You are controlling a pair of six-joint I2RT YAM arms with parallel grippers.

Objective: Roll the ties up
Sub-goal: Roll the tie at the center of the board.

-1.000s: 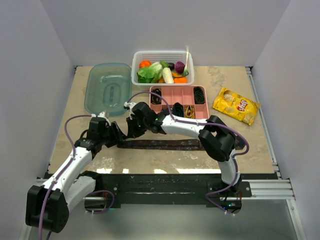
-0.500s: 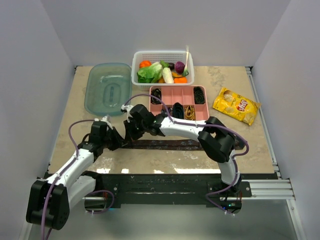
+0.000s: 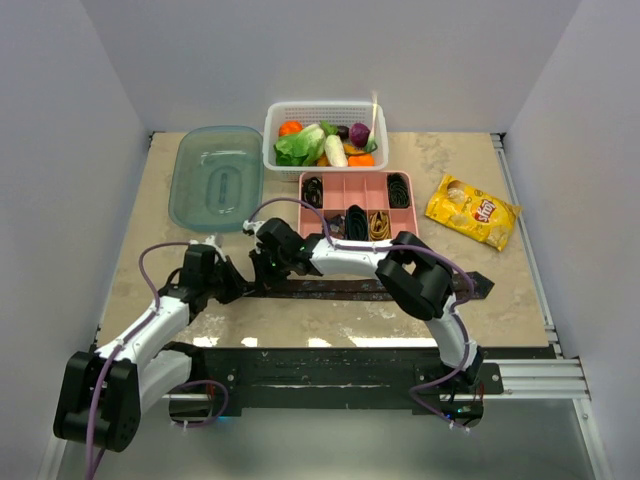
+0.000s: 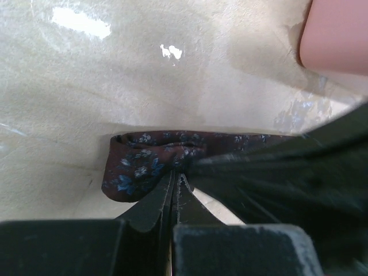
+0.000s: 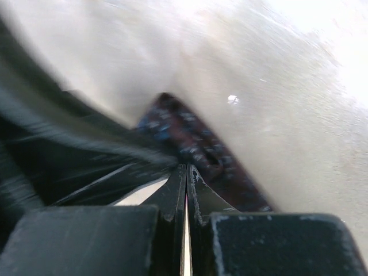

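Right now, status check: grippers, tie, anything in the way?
Left gripper shut on maroon tie end. Right gripper shut, tips at same tie, grip unclear. Tie flat, not yet rolled. Pink tray close behind.

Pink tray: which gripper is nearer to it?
Right. The right gripper sits off the near-left corner of the pink tray, at one end of the tie; the left gripper is farther out, pinching that end.

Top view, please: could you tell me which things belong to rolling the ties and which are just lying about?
Job in hand:
- maroon tie
- pink tray holding rolled ties
- left pincer, shut on the tie's end
- right pincer, shut, at the same end

Lying about:
- vegetable basket
- clear lid
- crisp packet
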